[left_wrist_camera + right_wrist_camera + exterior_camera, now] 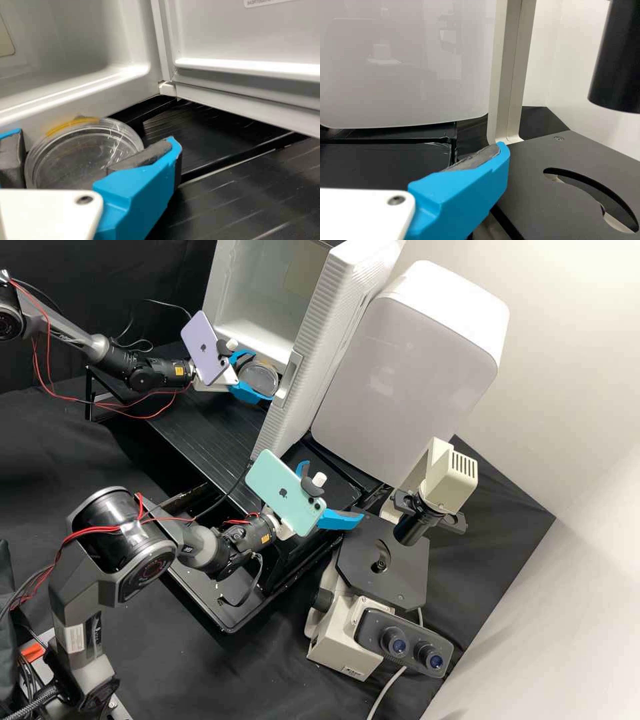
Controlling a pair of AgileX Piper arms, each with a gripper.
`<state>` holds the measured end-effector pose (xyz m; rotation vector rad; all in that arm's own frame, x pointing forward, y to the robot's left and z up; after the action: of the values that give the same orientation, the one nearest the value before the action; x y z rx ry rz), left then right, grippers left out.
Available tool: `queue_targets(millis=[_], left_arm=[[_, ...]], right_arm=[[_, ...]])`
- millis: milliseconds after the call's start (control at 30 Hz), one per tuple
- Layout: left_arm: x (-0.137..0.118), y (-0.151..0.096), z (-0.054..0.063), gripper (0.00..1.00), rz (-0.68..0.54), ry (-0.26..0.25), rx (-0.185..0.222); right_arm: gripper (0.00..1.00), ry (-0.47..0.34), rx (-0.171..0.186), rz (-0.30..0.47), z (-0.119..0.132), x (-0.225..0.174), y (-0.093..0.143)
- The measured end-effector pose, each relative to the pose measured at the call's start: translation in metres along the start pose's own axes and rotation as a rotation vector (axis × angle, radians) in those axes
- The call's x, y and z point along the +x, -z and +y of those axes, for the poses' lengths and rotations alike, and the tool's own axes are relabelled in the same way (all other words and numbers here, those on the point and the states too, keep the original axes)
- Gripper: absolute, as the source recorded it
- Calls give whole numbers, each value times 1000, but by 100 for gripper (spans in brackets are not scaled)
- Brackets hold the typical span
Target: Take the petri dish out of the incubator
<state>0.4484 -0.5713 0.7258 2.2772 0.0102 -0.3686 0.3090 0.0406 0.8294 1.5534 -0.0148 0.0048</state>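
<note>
Left tool (257,380) was clamped across a petri dish (80,150), one blue finger on each side of its rim, and held it level at the mouth of the incubator (257,293). The level hold probably served to keep the lid seated and the contents flat. The incubator's ribbed door (320,340) stood swung wide, which left the chamber mouth free for the arm to come in from the front. The slatted black platform (200,433) carrying the incubator lay just beneath the dish. Judging by the left wrist view, the dish sat just in front of the chamber's white lip rather than inside, so the removal looked nearly done. A microscope (373,620) stood on the tabletop (220,667) near the door. The right tool (343,519) hung beside its dark stage (560,165), well apart from the dish. I could tell that that tool stood wide open, since both fingers showed.
</note>
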Motion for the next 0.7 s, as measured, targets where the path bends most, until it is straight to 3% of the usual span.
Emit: queue_targets(millis=[433,700], left_arm=[[0,0,-1,100,-4,4,-15],[-6,3,-9,100,-4,23,6]], right_arm=[[100,0,0,0,0,0,0],[100,0,0,0,0,0,0]])
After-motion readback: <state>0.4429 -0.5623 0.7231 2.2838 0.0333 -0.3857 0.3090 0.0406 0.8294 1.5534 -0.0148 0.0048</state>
